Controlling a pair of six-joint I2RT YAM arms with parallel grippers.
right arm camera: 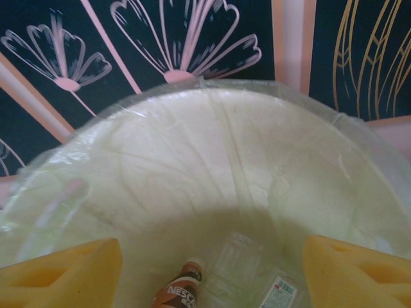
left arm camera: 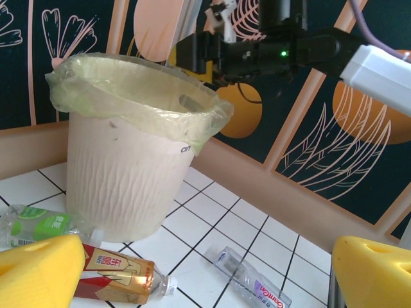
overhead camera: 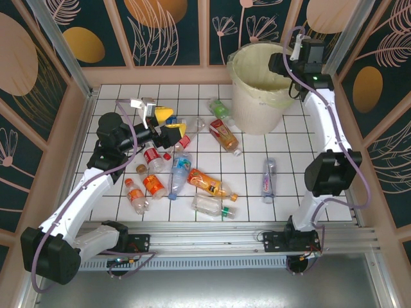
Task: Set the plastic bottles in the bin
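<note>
**Overhead view.** The bin (overhead camera: 257, 102), lined with a pale bag folded over its rim, stood at the far right of the white tiled worktop (overhead camera: 250, 163). The right hand (overhead camera: 280, 63) hung over the bin's mouth, and its fingers could not be made out from above. Loose bottles (overhead camera: 209, 183) lay scattered on the worktop between the arms. The left hand (overhead camera: 169, 124) was wide and empty above the far-left part of the scatter, hiding parts of the bottles beneath it.

**Right wrist view.** Looking down into the bin (right arm camera: 212, 154), the right hand (right arm camera: 212, 244) was wide, with nothing between its yellow pads (right arm camera: 58, 276), both cut off by the lower edge. On the bin's floor lay a brown-labelled bottle (right arm camera: 182, 290), cropped by the frame. Beside it lay a clear bottle (right arm camera: 239, 262), dim in shadow.

**Left wrist view.** The left hand (left arm camera: 209, 256) showed only as two yellow pads in the lower corners. A green-labelled bottle (left arm camera: 38, 224), cut by the left edge, lay at the foot of the bin (left arm camera: 122, 179). A red-labelled bottle (left arm camera: 119, 273) was partly behind the left pad, and a purple-labelled bottle (left arm camera: 253, 285) lay apart on the tiles
</note>
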